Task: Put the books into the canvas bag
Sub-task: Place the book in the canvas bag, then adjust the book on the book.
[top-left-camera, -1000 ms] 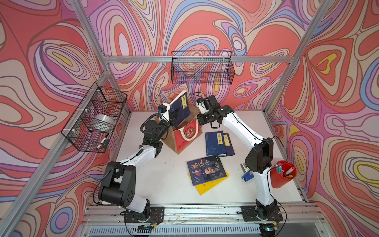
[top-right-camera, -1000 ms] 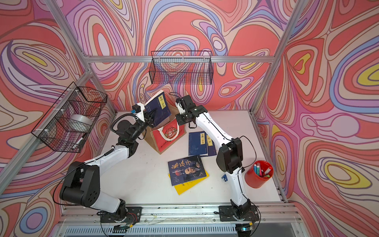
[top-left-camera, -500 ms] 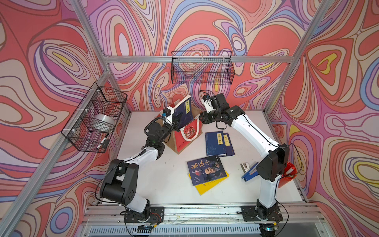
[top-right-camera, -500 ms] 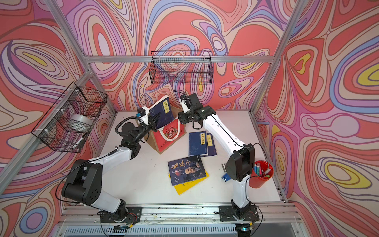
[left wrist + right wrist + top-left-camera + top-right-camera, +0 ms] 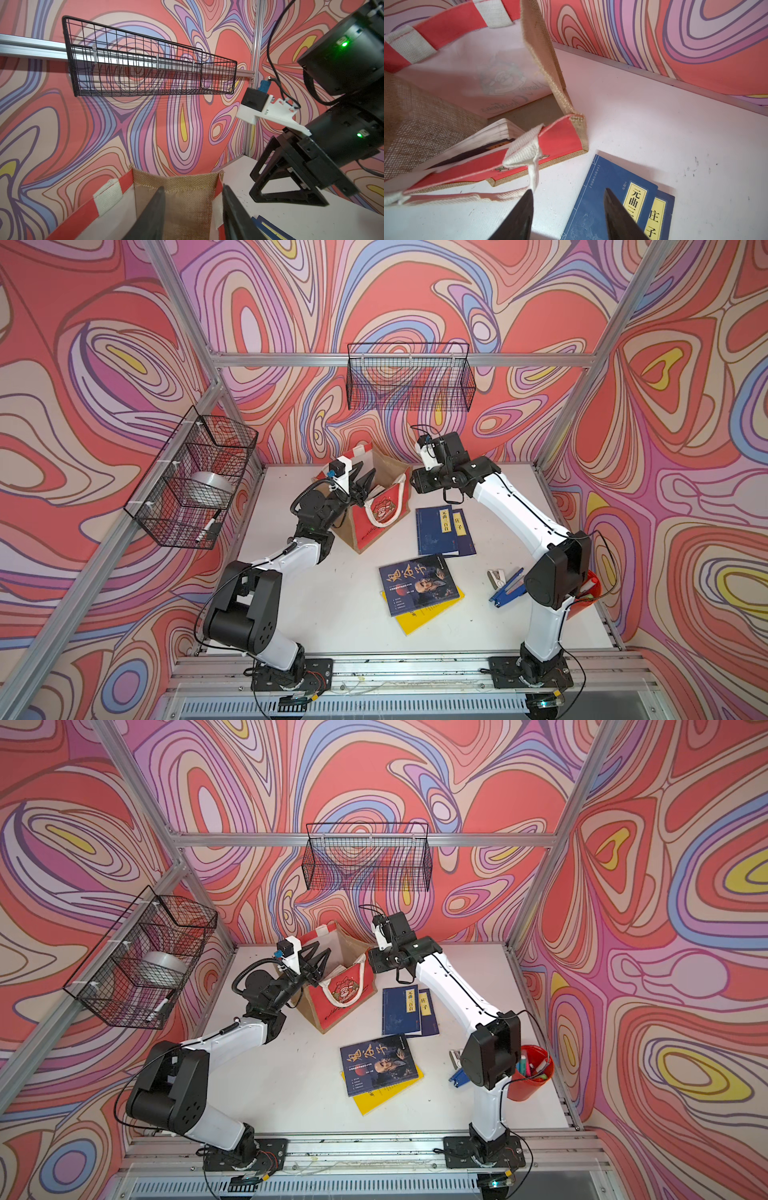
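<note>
Both my grippers, left point(image 5: 362, 480) and right point(image 5: 568, 216), gape empty; one book point(image 5: 488, 141) sits inside the canvas bag point(image 5: 376, 506) (four wait outside). Next: navy books point(image 5: 440, 526).

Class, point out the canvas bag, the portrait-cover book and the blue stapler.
canvas bag point(image 5: 376, 512): a top view, red front panel.
portrait-cover book point(image 5: 417, 585): a top view, cover middle.
blue stapler point(image 5: 508, 592): a top view, blue arm.
</note>
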Controlling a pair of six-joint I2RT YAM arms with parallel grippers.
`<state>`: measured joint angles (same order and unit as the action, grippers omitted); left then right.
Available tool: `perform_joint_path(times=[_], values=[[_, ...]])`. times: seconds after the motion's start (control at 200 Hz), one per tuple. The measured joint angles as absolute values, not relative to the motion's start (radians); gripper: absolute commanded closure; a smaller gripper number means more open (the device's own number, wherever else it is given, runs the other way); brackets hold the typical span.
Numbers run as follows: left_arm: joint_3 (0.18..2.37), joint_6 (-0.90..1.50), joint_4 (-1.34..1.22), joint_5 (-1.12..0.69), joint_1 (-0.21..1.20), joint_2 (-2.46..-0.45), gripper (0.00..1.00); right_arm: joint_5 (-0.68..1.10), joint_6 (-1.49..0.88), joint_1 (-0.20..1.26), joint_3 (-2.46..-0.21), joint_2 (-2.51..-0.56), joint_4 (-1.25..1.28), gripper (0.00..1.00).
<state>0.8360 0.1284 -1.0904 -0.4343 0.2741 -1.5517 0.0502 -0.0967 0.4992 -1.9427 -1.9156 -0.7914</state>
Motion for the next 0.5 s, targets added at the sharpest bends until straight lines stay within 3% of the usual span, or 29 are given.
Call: perform_joint_path(times=[0.25,0.396,0.501], values=[[0.830,0.134,-1.000,-0.418,0.274,-1.456,0.34,0.086,-0.094,0.499,-1.763,-1.799,-0.736,0.42],[0.883,0.122,-0.798,-0.388,0.274,-1.302,0.01,0.123,-0.103,0.504,-1.564,-1.629,-0.724,0.39],[0.929,0.116,-0.657,-0.367,0.274,-1.192,0.00,0.125,-0.140,0.537,-1.428,-1.516,-0.713,0.37]])
